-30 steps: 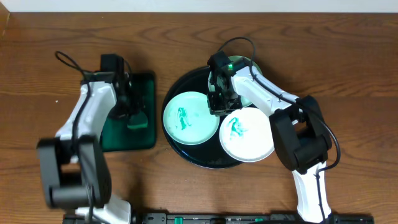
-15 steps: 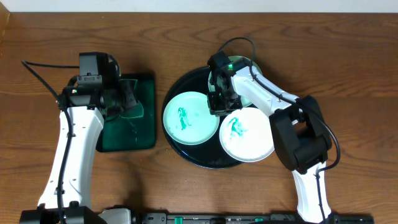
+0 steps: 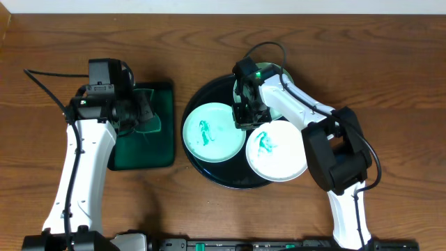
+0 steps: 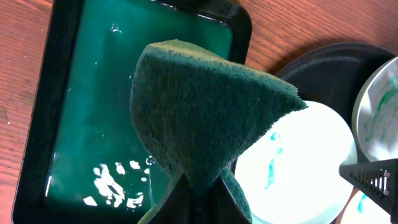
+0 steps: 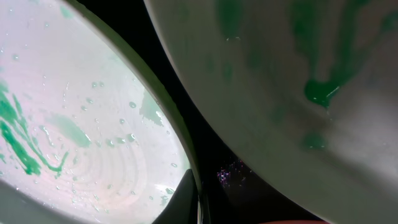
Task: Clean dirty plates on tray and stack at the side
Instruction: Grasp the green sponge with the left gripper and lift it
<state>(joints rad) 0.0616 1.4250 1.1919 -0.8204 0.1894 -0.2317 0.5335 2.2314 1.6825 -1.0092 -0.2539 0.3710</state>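
The round black tray [image 3: 209, 96] holds three pale plates. The left plate [image 3: 212, 136] and the front right plate [image 3: 279, 155] have teal smears. The back plate [image 3: 274, 111] is mostly hidden under my right arm. My right gripper [image 3: 244, 118] sits at the left plate's right rim. In the right wrist view one finger [image 5: 186, 202] lies on that plate's [image 5: 74, 124] rim, beside a second smeared plate [image 5: 280, 93]. My left gripper [image 3: 143, 115] is shut on a dark green sponge [image 4: 211, 106], held above the green tray [image 4: 81, 93].
The rectangular dark-green tray [image 3: 164, 157] holds shiny liquid and stands left of the black tray. Bare wooden table [image 3: 390, 84] lies to the right and in front. The left wrist view shows the black tray [image 4: 311, 65] and left plate [image 4: 305, 162] past the sponge.
My left gripper has risen off the green tray with the sponge in it, and turned a little. Right arm and plates have not moved.
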